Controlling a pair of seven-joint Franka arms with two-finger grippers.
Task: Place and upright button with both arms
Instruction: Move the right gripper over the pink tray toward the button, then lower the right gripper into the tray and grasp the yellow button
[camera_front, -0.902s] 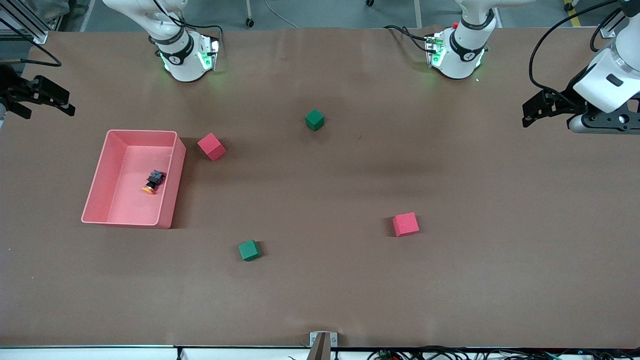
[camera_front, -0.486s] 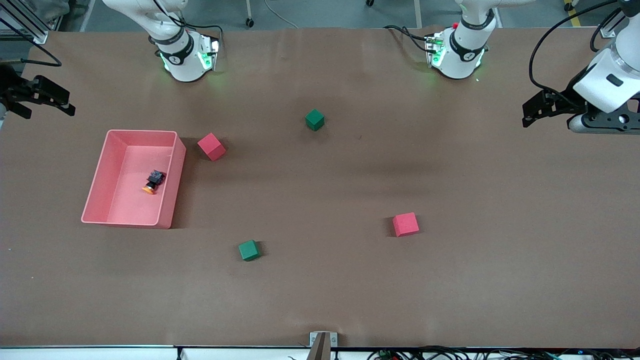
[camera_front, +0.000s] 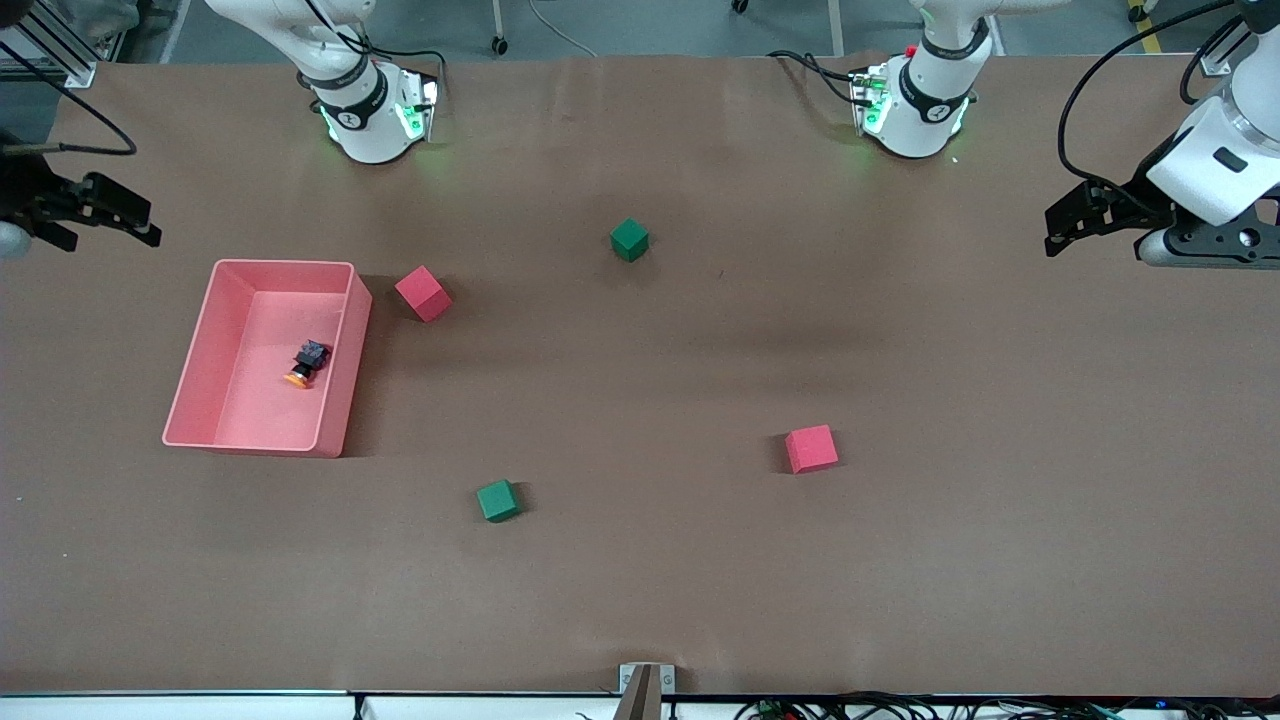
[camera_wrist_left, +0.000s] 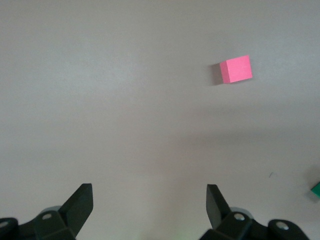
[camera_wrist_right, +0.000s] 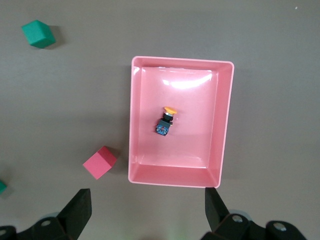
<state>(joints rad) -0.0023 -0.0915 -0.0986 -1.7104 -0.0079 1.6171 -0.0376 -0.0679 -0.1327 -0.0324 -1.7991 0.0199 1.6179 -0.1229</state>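
Right now my right gripper (camera_wrist_right: 145, 210) hangs in the air at the right arm's end of the table, its fingers (camera_wrist_right: 77, 207) spread wide with nothing between them, and through that wide gap the wrist camera looks down on the pink bin (camera_wrist_right: 225, 125), which lies just ahead of my fingertips. Inside the bin, near the middle of its floor, the button (camera_wrist_right: 165, 121) lies tipped on its side, its round orange cap pointing away from my jaws and its dark blocky body toward them; it touches none of the walls. Beside the bin, ahead of one fingertip, sits a red cube (camera_wrist_right: 100, 162), close to the bin's wall but apart from it, and farther out from my jaws a green cube (camera_wrist_right: 38, 34) rests on the brown table (camera_front: 640, 580). My left gripper (camera_wrist_left: 149, 202) waits at the left arm's end of the table, in the air, its fingers (camera_wrist_left: 80, 202) equally wide and empty; between and ahead of them is only bare tabletop, with a second red cube (camera_wrist_left: 236, 69) well ahead of one fingertip. From the front camera a second green cube (camera_front: 629, 239) stands between the two bases and the bin, well apart from both my grippers
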